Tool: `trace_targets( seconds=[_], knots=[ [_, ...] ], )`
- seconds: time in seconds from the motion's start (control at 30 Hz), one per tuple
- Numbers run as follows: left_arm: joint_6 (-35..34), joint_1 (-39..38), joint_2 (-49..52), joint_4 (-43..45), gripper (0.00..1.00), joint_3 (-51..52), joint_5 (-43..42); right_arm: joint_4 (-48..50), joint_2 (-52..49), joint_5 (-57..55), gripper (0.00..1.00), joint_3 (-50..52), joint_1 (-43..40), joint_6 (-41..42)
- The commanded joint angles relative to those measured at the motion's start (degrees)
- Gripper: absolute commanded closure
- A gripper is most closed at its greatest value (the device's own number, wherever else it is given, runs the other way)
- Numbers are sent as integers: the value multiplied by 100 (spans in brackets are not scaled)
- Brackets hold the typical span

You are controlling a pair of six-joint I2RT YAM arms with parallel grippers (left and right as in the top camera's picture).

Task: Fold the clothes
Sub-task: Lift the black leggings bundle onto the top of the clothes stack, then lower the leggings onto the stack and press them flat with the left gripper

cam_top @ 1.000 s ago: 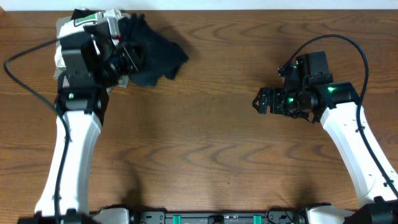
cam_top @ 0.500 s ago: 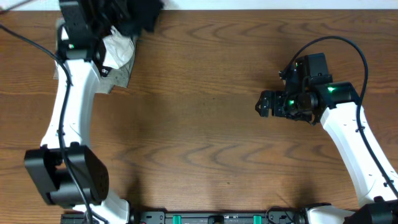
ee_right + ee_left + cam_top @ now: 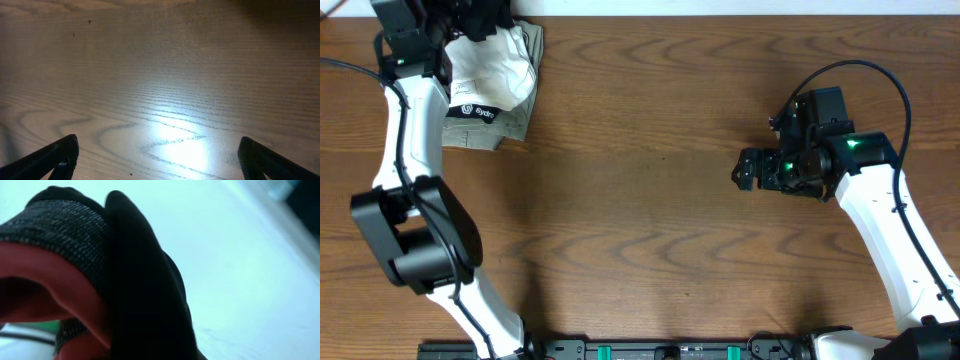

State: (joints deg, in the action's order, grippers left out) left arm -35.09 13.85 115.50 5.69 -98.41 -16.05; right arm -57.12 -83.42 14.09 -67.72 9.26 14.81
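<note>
The clothes, black pants with a grey waistband lined red, fill the left half of the left wrist view and hide the fingers. From overhead only a dark bunch of the pants shows at the table's far left corner, hanging from my left gripper, which is shut on it. The rest of the pants runs out of the picture. My right gripper hovers open over bare wood on the right. Its two fingertips stand wide apart with nothing between them.
A stack of folded garments, white on grey-green, lies at the far left of the wooden table, just under the left arm. The right arm's cable loops above its wrist.
The left arm has swung back to the far left corner, carrying the black pants off the table and uncovering the folded stack. The right arm has not moved.
</note>
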Motion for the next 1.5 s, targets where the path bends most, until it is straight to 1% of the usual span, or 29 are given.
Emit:
trace_targets(
  seconds=[0.0, 0.07, 0.2, 0.47, 0.6, 0.97, 1.17, 1.2, 1.23, 1.27, 1.3, 1.33, 1.37, 1.47],
  knots=[
    [-345, 37, 173, 90, 94, -149, 22, 11, -17, -35, 1, 2, 52, -4],
    [-391, 59, 348, 85, 94, -149, -57, 9, -17, -33, 1, 2, 52, -4],
    [-614, 96, 575, -122, 94, -146, -487, 9, -17, -35, 1, 2, 52, -4],
    [-745, 140, 520, -1386, 94, -146, -540, 44, -17, -35, 1, 2, 52, -7],
    [-920, 243, 409, -1792, 94, -146, -562, 57, -17, -33, 1, 2, 52, -4],
    [-914, 463, -415, -2455, 94, -146, -487, 76, -17, -15, 1, 2, 57, 101],
    [-914, 457, -459, -2935, 93, -129, -422, 70, -17, -13, 1, 2, 57, 101],
    [-914, 457, -459, -2994, 91, -107, -415, 70, -17, -15, 1, 2, 57, 101],
    [-914, 457, -459, -3058, 83, -87, -415, 70, -17, -13, 1, 2, 57, 101],
    [-914, 457, -459, -3134, 68, -81, -415, 74, -17, -13, 1, 2, 57, 101],
    [-914, 457, -459, -3198, 49, -81, -404, 74, -17, -15, 1, 2, 57, 101],
    [-914, 457, -459, -3250, 24, -81, -402, 72, -17, -15, 1, 2, 57, 101],
    [-914, 457, -459, -3270, 3, -81, -404, 72, -17, -15, 1, 2, 57, 101],
    [-914, 457, -459, -3314, 2, -81, -402, 70, -17, -13, 1, 2, 57, 101]
  ],
)
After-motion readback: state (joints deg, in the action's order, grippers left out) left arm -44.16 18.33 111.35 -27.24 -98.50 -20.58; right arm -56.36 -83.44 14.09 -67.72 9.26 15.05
